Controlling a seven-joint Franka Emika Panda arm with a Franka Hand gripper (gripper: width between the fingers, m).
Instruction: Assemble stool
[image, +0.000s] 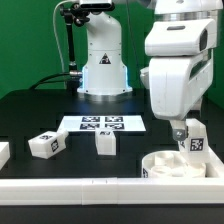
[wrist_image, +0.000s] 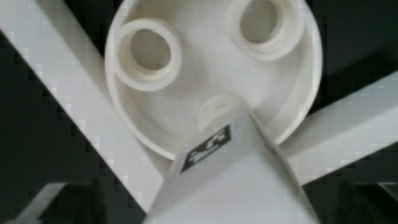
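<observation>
Exterior view: the gripper (image: 182, 133) hangs at lower right with jaws spread, directly over the round seat (image: 172, 165); a tagged leg (image: 195, 142) stands upright between its fingers. Two more legs (image: 45, 144) (image: 105, 143) wait lower left, near the marker board (image: 103, 124).

Wrist view: the seat (wrist_image: 214, 62) fills the upper frame, the leg (wrist_image: 222, 165) rising lengthwise toward the camera; border rails (wrist_image: 71, 95) cross behind.

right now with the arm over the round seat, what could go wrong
1. The open end effector hangs close above the seat; a slightly off descent could strike the leg rather than straddle it.
2. The seat sits against the border rail, so a push might wedge or tip it.
3. A leg stands in the seat between the open fingers and could get knocked over.
</observation>
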